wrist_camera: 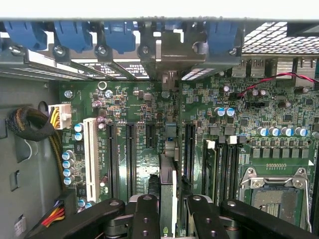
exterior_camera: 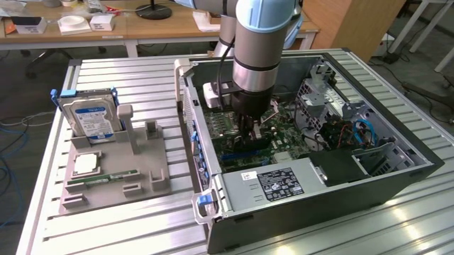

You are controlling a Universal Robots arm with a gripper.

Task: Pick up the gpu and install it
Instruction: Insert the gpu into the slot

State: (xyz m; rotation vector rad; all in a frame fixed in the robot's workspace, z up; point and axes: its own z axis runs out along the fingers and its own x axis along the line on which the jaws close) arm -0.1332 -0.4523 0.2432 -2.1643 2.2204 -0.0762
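Gripper (wrist_camera: 168, 219) down inside open computer case (exterior_camera: 397, 175), clamped on gpu (wrist_camera: 168, 189). Gpu stands on edge between fingers (wrist_camera: 145, 219), over motherboard (wrist_camera: 279, 119) among black expansion slots, its metal bracket end (wrist_camera: 172, 52) up at rear slot openings. On bench (exterior_camera: 120, 71), at exterior view's left, grey fixture tray (exterior_camera: 159, 183) carries hard drive (exterior_camera: 91, 118) upright and green memory stick (exterior_camera: 103, 178) standing on its long edge.

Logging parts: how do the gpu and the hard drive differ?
The gpu is a thin dark card; the hard drive is a thicker silver block, blue-labelled. The gpu is inside the computer case, gripped by the hand; the hard drive stands free in the grey holder outside. Both stand on edge.
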